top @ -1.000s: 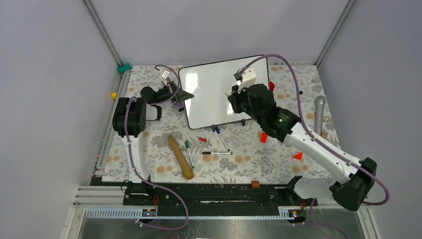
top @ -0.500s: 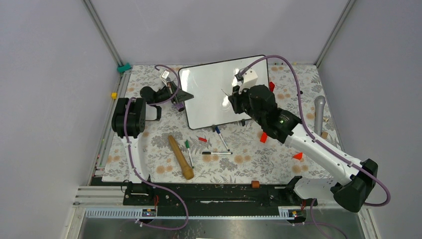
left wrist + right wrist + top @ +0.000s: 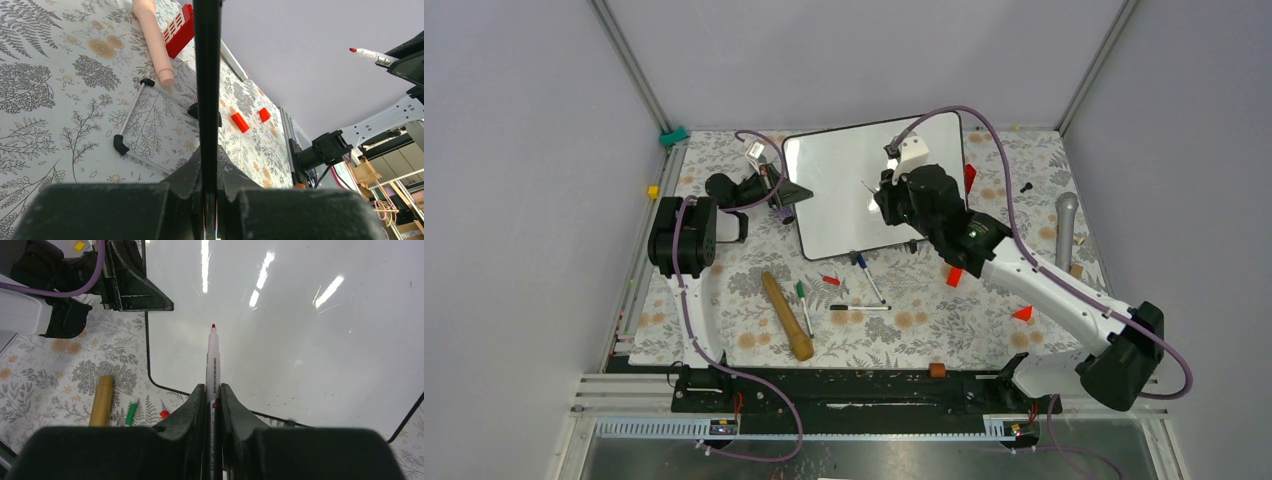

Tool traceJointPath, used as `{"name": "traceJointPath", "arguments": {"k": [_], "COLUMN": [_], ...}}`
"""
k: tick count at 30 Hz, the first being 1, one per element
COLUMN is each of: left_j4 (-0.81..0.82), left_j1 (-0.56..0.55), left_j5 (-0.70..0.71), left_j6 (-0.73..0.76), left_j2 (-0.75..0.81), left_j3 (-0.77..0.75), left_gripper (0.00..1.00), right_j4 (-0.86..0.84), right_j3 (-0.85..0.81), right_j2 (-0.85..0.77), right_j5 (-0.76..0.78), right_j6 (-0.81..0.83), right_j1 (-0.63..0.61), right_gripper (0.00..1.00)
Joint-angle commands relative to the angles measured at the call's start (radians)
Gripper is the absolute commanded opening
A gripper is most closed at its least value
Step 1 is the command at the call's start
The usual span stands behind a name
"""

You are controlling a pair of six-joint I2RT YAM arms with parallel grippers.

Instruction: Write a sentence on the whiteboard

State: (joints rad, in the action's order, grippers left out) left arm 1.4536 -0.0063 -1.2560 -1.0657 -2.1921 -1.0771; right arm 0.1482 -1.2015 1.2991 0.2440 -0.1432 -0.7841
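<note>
On the flowered bench (image 3: pixel 904 320), toward its far middle: the whiteboard (image 3: pixel 844 190), glossy and blank, with none of the sentence on it yet. Clamped on the board's left frame edge: the left tool (image 3: pixel 207 165), shut tight on the thin black rim. Best left pinned there, to stop any sliding under writing pressure. Over the board's middle: the right tool (image 3: pixel 213 390), closed on a red marker (image 3: pixel 213 355) in line with the fingers. Apparently clear of the surface: the red tip (image 3: pixel 213 326). Lower slowly to a bare touch, press lightly, start well inside the frame, write large, save room for a second line.
</note>
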Motion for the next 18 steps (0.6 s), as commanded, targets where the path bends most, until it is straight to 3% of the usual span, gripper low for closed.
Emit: {"name": "traceJointPath", "arguments": {"k": [1,8,13,18], "left_j4": [0.018,0.019,0.019,0.019], "left_j1": [0.005,0.006,0.005,0.005], "left_j5": [-0.076,-0.081,-0.08,-0.08], "left_j6": [0.028,0.021,0.02,0.02], "left_j2": [0.02,0.014,0.016,0.015], "left_j3": [-0.011,-0.017,-0.015,-0.018], "left_gripper": [0.0,0.0,0.0,0.0], "right_j4": [0.005,0.136,0.388,0.54], "right_j3": [-0.114,-0.391,-0.718,-0.948], "right_j2": [0.074,0.274,0.469,0.617], "right_j5": [0.039,0.167,0.464,0.488], "right_j6": [-0.066,-0.067,-0.168,-0.195], "right_j1": [-0.004,-0.072,-0.129,-0.147], "right_gripper": [0.0,0.0,0.0,0.0]}}
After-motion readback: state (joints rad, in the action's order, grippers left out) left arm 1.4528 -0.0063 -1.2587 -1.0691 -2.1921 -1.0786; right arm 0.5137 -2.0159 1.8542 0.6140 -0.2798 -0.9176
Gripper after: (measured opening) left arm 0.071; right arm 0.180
